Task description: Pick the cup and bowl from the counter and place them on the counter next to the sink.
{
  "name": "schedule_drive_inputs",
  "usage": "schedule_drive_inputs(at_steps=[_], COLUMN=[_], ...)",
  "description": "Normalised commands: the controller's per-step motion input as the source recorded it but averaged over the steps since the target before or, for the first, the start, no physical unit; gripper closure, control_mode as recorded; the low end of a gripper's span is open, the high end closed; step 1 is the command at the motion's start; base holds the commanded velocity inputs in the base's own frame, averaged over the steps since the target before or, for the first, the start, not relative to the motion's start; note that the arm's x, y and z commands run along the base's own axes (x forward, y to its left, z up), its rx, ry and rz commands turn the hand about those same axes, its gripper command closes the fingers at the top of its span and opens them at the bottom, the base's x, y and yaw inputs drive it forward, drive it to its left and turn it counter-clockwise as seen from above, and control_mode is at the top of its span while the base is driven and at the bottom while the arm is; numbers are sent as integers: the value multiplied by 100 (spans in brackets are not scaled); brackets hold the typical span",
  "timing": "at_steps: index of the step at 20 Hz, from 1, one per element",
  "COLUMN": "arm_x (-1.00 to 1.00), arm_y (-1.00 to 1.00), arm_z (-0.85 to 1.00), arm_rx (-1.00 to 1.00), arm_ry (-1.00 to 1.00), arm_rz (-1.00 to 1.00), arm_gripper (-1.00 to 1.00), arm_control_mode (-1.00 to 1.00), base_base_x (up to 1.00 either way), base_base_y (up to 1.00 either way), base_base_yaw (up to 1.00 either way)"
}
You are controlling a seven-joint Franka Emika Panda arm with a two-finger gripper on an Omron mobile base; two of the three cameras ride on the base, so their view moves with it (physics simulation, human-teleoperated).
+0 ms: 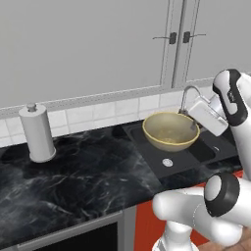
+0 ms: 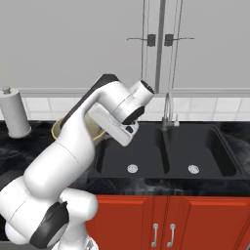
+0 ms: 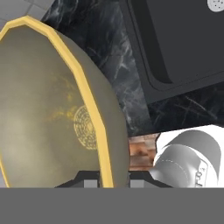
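Gripper (image 3: 106, 181) pinches bowl (image 1: 170, 130) rim, bowl above sink (image 2: 166, 151).

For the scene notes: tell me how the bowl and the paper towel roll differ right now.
The bowl is wide, low and beige-tan; the paper towel roll is tall, narrow and light grey. The bowl is held up at the sink's left edge, its rim between the gripper's fingers; the roll stands upright on the counter, untouched. Both are round.

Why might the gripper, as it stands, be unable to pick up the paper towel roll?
Probably it cannot: the gripper is already clamped on the bowl rim, holding it over the sink, while the roll stands far off on the counter.
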Motion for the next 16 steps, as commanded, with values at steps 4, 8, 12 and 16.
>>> schedule_drive_inputs(at_steps=[4, 8, 12, 16], arm_x=[0, 0, 0, 0], arm_y=[0, 0, 0, 1], arm_z=[0, 0, 0, -2], arm_rx=[0, 0, 0, 0], arm_ry=[0, 0, 0, 0], arm_rz=[0, 0, 0, 0], arm_gripper=[100, 100, 100, 100], arm_control_mode=[100, 100, 100, -100], base_base_x=[0, 0, 0, 0], base_base_y=[10, 0, 0, 0], base_base_yaw=[0, 0, 0, 0])
